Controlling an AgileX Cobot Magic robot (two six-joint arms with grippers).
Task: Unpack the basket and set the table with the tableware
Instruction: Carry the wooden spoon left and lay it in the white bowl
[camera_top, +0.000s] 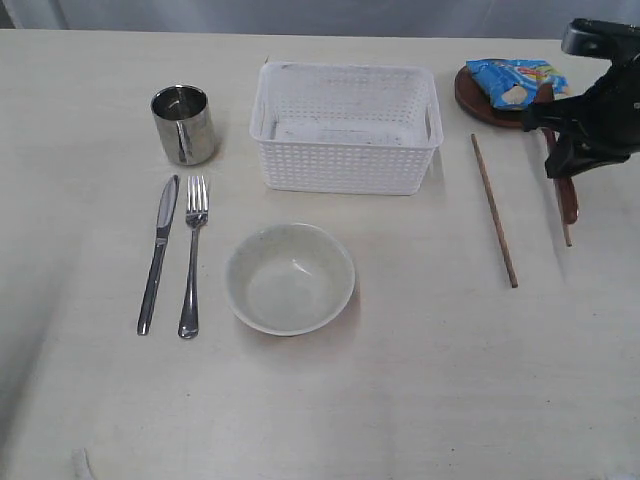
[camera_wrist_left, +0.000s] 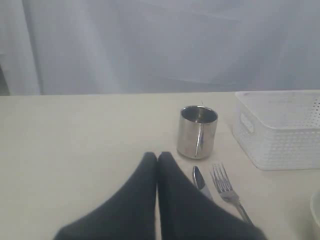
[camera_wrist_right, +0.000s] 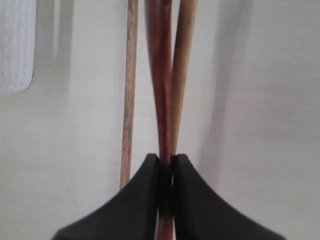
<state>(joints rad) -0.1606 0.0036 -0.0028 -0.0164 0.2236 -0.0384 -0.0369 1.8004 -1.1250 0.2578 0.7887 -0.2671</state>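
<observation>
Right pincer (camera_wrist_right: 165, 162) pinches the spoon (camera_wrist_right: 161, 75) handle.
Ahead of the pincer one chopstick (camera_wrist_right: 182, 60) runs hard against the spoon; second chopstick (camera_wrist_right: 129, 100) lies beside, apart; left pincer (camera_wrist_left: 157, 159) pressed together, empty.

Right arm (camera_top: 600, 110) matte black, blocky and angular, glossy black housing on top, left claw (camera_wrist_left: 157, 156) — twin matte-black wedges, broad at the base, narrowing to rounded tips, right claw (camera_wrist_right: 166, 159) — the same black pair
</observation>
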